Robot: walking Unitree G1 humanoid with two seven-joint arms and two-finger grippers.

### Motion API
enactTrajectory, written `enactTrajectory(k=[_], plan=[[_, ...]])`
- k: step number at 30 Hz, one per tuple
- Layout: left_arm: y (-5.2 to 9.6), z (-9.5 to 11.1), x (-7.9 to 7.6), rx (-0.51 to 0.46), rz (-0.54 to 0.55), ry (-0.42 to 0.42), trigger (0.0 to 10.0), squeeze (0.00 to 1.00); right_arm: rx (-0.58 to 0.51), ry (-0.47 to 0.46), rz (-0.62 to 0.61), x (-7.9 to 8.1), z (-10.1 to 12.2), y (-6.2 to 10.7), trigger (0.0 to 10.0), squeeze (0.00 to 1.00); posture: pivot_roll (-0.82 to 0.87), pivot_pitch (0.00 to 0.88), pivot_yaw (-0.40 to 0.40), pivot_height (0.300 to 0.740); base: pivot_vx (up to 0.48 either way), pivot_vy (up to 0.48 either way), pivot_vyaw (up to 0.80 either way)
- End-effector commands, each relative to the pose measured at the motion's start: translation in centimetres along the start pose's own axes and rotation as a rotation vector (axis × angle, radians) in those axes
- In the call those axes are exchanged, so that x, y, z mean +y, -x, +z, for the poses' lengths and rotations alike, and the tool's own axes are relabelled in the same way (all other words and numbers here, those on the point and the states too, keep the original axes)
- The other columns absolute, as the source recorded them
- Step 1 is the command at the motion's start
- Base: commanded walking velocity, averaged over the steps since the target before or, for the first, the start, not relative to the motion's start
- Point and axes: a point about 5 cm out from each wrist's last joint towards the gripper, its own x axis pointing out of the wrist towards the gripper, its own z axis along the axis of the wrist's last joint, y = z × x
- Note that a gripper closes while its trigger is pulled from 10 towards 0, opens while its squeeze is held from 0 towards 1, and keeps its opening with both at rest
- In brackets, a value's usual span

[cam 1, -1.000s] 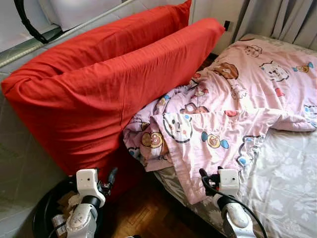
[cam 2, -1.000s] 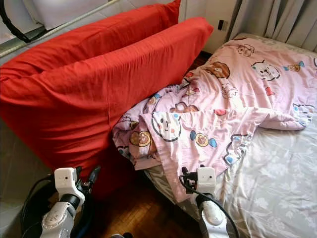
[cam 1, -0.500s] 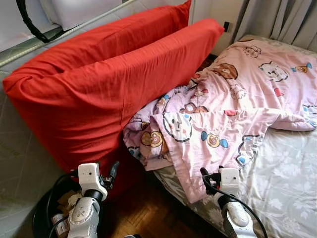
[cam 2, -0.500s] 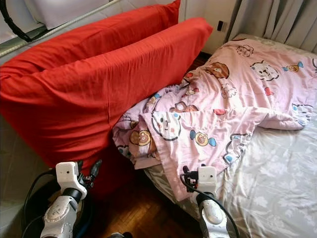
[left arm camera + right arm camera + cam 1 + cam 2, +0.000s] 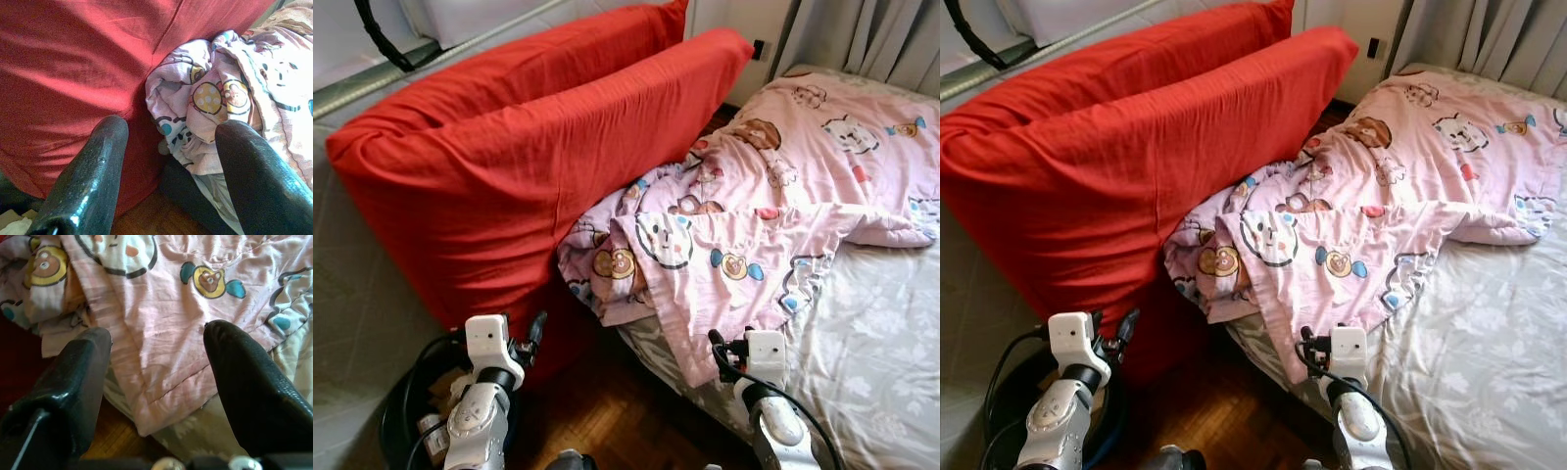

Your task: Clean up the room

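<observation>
A big red folded mattress stands on its edge to the left of the bed. A pink cartoon-print blanket (image 5: 754, 196) lies crumpled across the bed, and one corner (image 5: 156, 396) hangs over the edge towards the floor. My left gripper (image 5: 171, 127) is open, low down just in front of the red mattress's lower end (image 5: 73, 73) and the bunched blanket edge. My right gripper (image 5: 156, 333) is open too, close to the hanging blanket corner, with nothing between its fingers. Both grippers are held low in front of me, the left gripper (image 5: 530, 338) and the right gripper (image 5: 720, 351).
The bed's grey floral sheet (image 5: 871, 343) is bare on the right. Dark wooden floor (image 5: 607, 421) runs between the red mattress and the bed. A round black bin with rubbish in it sits at the lower left. Curtains (image 5: 871, 34) and a wall socket (image 5: 760, 47) are behind.
The whole view has shifted slightly with the camera. My left wrist has come up and right a little. Both grippers stay open and the red mattress and blanket lie as before.
</observation>
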Motion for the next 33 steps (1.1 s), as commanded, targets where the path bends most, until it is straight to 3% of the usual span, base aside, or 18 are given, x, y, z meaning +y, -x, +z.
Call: enactTrajectory(k=[1,6,9,33], plan=[[0.4,-0.3,0.2,0.018,0.009,-0.001,10.0,0.00,0.023,-0.006,0.004,0.3,-0.6,0.3,10.0,0.00,0.00,0.164,0.053,0.675,0.000,0.000,0.00],[0.4,-0.1,0.1,0.014,0.008,-0.010,10.0,0.00,0.056,0.010,0.000,0.4,-0.7,0.1,10.0,0.00,0.00,0.165,0.054,0.675,0.000,0.000,0.00],[0.3,0.3,0.0,0.005,0.005,-0.013,10.0,0.00,0.059,0.009,0.009,0.6,-0.7,0.0,10.0,0.00,0.01,0.165,0.054,0.651,0.000,0.000,0.00],[0.4,1.6,-0.7,-0.011,0.000,-0.031,10.0,0.00,0.064,0.017,0.020,1.2,-0.7,-0.2,10.0,0.00,0.02,0.165,0.062,0.651,0.000,0.000,0.00]])
